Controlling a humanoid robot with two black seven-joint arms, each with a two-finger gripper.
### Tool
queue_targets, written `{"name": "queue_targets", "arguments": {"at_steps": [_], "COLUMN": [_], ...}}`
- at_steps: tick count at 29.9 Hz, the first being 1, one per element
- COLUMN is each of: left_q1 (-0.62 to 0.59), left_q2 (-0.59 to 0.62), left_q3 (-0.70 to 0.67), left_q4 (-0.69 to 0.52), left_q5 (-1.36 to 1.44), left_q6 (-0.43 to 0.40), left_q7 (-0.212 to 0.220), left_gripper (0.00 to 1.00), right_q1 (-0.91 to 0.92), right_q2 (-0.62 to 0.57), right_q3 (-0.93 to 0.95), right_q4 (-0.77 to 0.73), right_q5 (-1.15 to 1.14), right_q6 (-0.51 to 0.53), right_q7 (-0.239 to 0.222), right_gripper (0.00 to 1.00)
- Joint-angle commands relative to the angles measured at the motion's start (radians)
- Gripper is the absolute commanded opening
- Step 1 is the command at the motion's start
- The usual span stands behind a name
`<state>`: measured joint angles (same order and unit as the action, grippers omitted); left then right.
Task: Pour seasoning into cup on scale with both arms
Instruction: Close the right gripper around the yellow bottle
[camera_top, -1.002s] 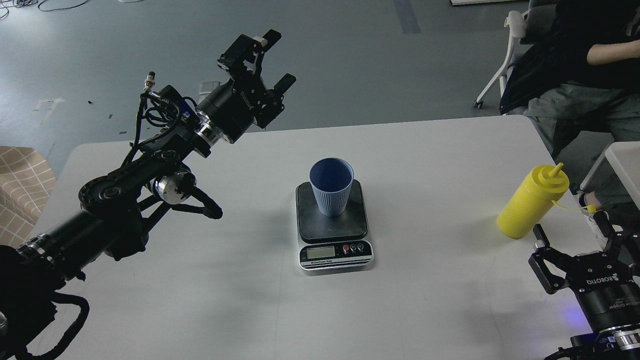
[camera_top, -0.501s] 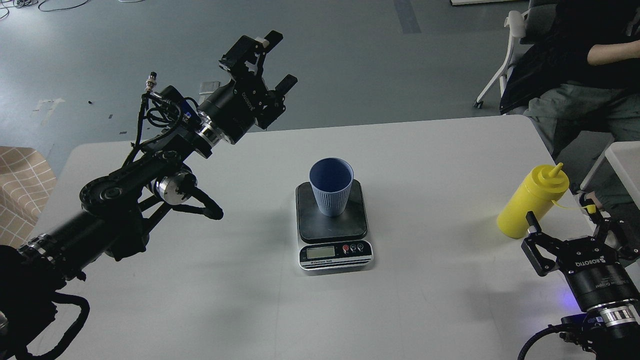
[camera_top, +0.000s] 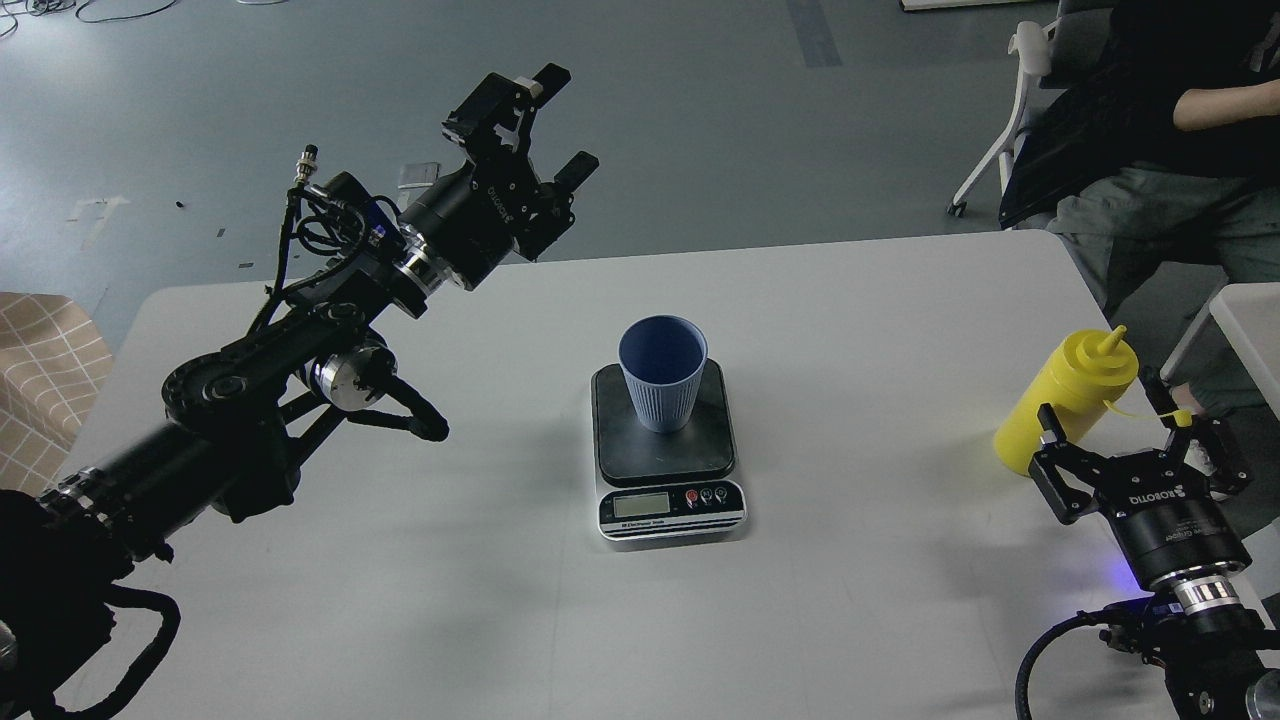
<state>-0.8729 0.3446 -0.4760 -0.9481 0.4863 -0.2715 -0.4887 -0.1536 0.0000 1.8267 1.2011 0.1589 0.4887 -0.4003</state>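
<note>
The light blue ribbed cup (camera_top: 662, 385) stands upright on the dark platform of the scale (camera_top: 668, 500) at the middle of the white table. The yellow seasoning bottle (camera_top: 1063, 402) stands upright near the table's right edge, its tethered tip cover hanging to its right. My right gripper (camera_top: 1110, 425) is open just in front of the bottle's base, its fingers on either side of the bottle's lower right. My left gripper (camera_top: 563, 118) is open and empty, raised above the table's far left edge.
A seated person (camera_top: 1160, 130) in dark clothes and a white chair (camera_top: 1020, 90) are beyond the table's far right corner. A second white surface (camera_top: 1250, 330) lies at the right edge. A checked fabric (camera_top: 45, 370) lies at the left.
My right gripper has moved forward and down toward the yellow bottle, staying open. My left gripper has stayed almost still. Cup, scale and bottle have not moved.
</note>
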Motion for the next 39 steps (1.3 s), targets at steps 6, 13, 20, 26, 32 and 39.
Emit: {"name": "queue_targets", "arguments": {"at_steps": [6,13,20,26,32,39], "left_q1": [-0.003,-0.001,-0.001,0.002,0.000,-0.001], "left_q2": [-0.001,-0.001,-0.003,-0.001,0.005,0.014], "left_q3": [0.000,0.004,0.004,0.016,0.017,0.011], "left_q4": [-0.003,-0.003,-0.003,-0.003,-0.003,0.000], "left_q5": [0.000,0.002,0.003,0.017,0.018,0.009], "left_q6": [0.000,0.000,0.000,0.000,0.000,0.002], "left_q7": [0.000,0.000,0.000,0.000,0.000,0.000], "left_gripper": [0.98,0.98,0.98,0.98,0.98,0.98], "right_q1": [0.058,0.088,0.111,0.114,0.115,0.115], "right_q2": [0.000,0.000,0.000,0.000,0.000,0.000], "right_q3": [-0.001,-0.001,-0.004,-0.007,-0.006,-0.003], "right_q4": [-0.080,-0.138,-0.140,-0.133,-0.133,-0.123], "right_q5": [-0.033,-0.088,-0.151,-0.219,-0.327,-0.383], "right_q6": [0.000,0.000,0.000,0.000,0.000,0.000], "right_q7": [0.000,0.032,0.090,0.129,0.193,0.239], "right_gripper": [1.00,1.00,0.85,0.43,0.24,0.08]}}
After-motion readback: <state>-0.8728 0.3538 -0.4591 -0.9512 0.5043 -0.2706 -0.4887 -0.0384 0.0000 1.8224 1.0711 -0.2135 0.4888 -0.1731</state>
